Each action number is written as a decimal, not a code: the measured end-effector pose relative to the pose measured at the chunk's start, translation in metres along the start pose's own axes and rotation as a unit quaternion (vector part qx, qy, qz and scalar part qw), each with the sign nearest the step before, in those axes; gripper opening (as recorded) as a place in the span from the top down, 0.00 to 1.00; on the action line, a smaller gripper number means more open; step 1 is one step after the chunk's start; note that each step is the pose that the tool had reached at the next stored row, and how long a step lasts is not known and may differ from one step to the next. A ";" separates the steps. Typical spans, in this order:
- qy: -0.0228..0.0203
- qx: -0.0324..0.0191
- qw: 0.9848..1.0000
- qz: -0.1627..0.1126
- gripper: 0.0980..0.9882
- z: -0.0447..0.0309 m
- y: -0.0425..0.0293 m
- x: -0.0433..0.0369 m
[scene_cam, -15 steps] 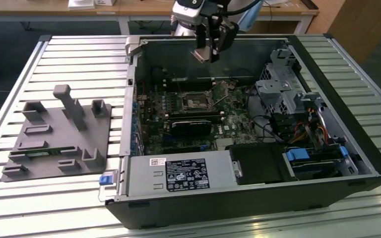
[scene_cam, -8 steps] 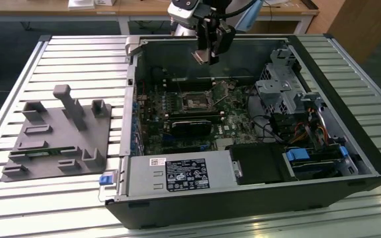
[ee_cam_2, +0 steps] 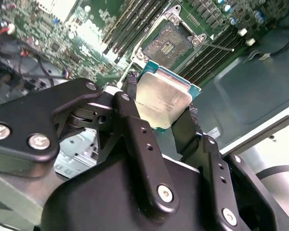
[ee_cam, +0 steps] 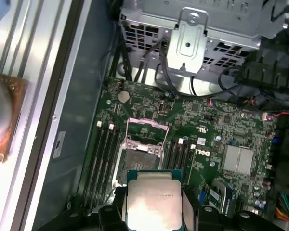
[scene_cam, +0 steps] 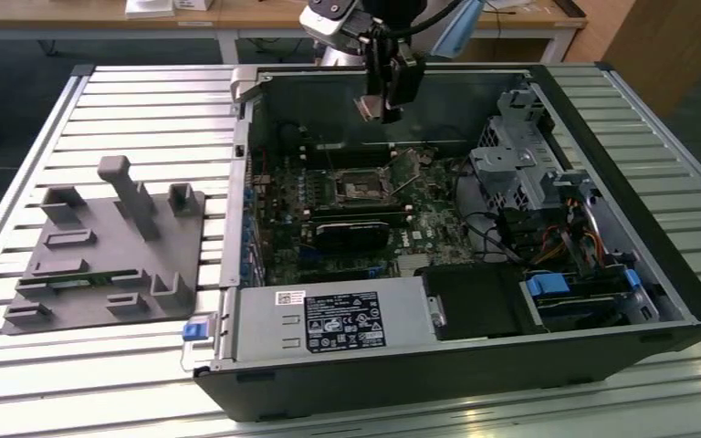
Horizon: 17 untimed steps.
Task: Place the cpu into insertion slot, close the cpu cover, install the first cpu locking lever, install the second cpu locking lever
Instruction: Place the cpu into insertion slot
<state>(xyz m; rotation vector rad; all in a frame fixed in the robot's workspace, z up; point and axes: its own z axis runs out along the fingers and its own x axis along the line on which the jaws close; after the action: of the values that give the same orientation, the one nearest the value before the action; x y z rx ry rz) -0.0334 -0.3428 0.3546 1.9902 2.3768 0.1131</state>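
Gripper (scene_cam: 380,110) clamps the cpu (ee_cam_2: 164,98) by two edges, well above the open slot (ee_cam: 137,161). Its fingers (ee_cam_2: 134,126) hide the cpu's sides; lid print is too faint to read

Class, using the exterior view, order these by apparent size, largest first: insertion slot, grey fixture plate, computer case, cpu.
1. computer case
2. grey fixture plate
3. insertion slot
4. cpu.

The small, flat, square cpu (ee_cam_2: 164,96) with a dull silver top sits pinched between two black fingers (ee_cam_2: 188,127), up in the air above the dark square insertion slot (ee_cam: 136,163) in the green board (ee_cam: 216,120). The thin silver cpu cover (ee_cam: 147,130) stands open.
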 end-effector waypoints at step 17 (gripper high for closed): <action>-0.013 0.001 0.999 0.042 0.50 0.0191 -0.0021 -0.0002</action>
<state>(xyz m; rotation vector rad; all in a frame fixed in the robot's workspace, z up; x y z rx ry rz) -0.0340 -0.3428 0.3354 2.0794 2.2784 0.0878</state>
